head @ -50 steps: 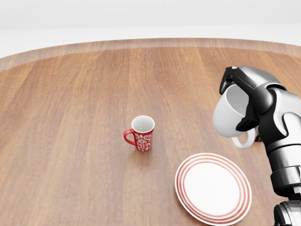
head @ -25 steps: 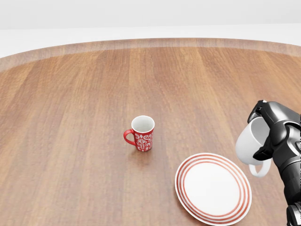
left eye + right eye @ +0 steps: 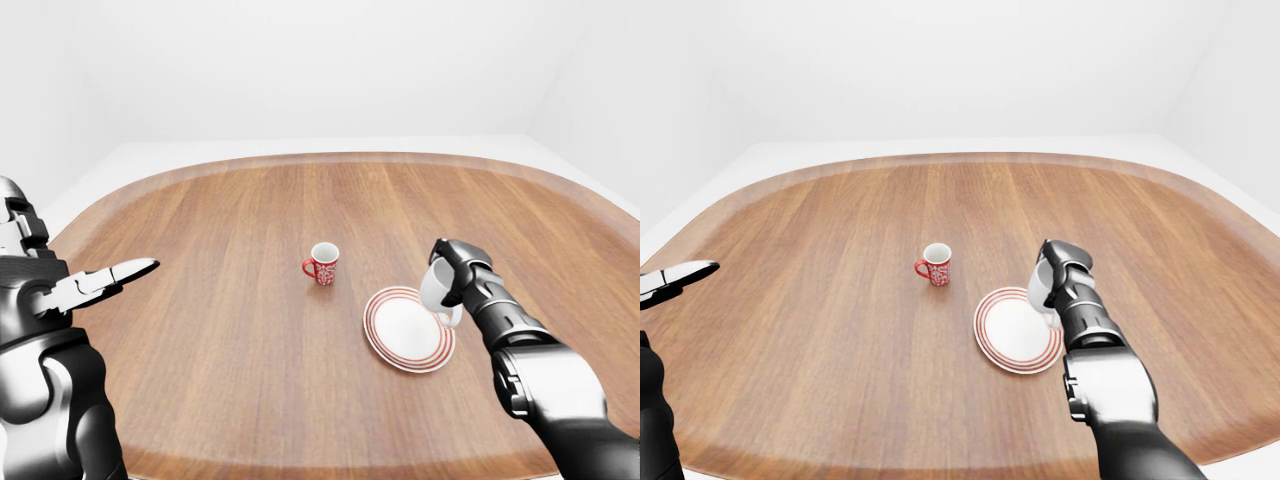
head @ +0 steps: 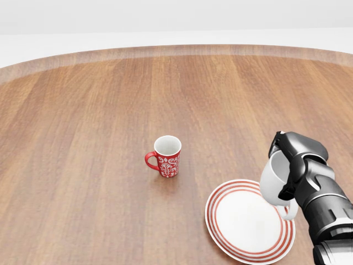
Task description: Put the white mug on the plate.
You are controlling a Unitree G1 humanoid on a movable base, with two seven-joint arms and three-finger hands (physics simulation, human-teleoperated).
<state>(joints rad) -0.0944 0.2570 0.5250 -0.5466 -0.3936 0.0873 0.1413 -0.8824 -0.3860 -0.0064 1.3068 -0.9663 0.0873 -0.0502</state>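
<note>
My right hand (image 4: 284,168) is shut on the white mug (image 4: 272,182), which hangs tilted just over the right rim of the red-ringed white plate (image 4: 242,221). The mug's handle points down toward the plate's right edge. Whether the mug touches the plate I cannot tell. In the left-eye view my left hand (image 3: 100,280) is raised at the far left, well away from the plate, its fingers spread open and empty.
A red patterned mug (image 4: 166,156) stands upright left of the plate and a little above it in the head view. The round wooden table (image 4: 83,138) stretches wide on all sides, its rim (image 3: 300,160) curving along the top.
My right hand has carried the white mug down and then leftward, from above and right of the plate to just over its right rim. The red mug and plate have not moved.
</note>
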